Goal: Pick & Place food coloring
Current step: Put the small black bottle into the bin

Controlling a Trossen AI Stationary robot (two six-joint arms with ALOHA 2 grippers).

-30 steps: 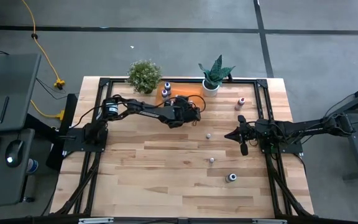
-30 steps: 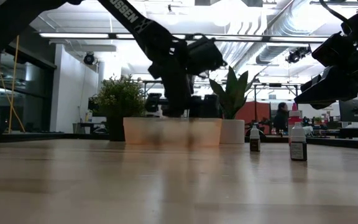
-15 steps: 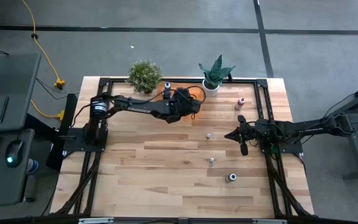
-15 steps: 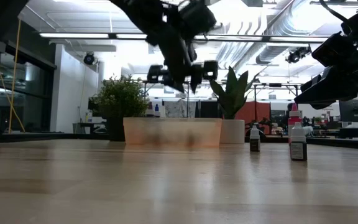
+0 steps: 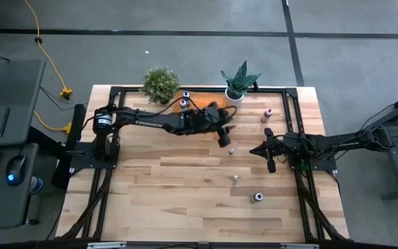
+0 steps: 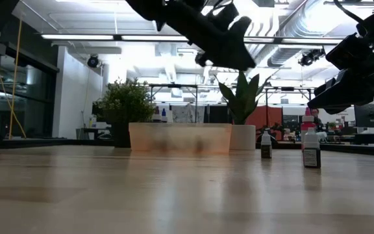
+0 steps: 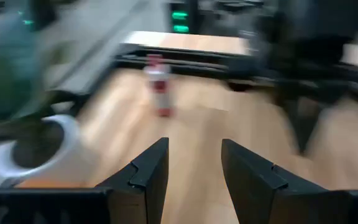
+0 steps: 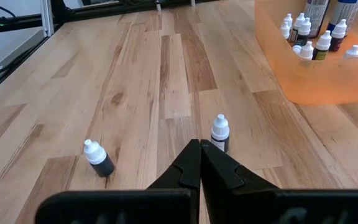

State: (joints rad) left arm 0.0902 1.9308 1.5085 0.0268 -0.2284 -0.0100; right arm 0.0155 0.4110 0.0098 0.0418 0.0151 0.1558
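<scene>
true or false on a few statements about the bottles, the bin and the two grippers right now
1. The left gripper holds a bottle. False: its fingers are apart with nothing between.
2. The right gripper is shut. True.
3. The orange bin is empty. False: it holds several bottles.
4. A pink bottle stands on the table outside the bin. True.
5. Both plants sit in the bin. False: they stand beside it.

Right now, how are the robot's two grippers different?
The left gripper's fingers stand apart; the right gripper's are pressed together. The left gripper reaches past the orange bin toward the table's middle; the right gripper hangs near the table's right edge. Both are dark and hold nothing.
</scene>
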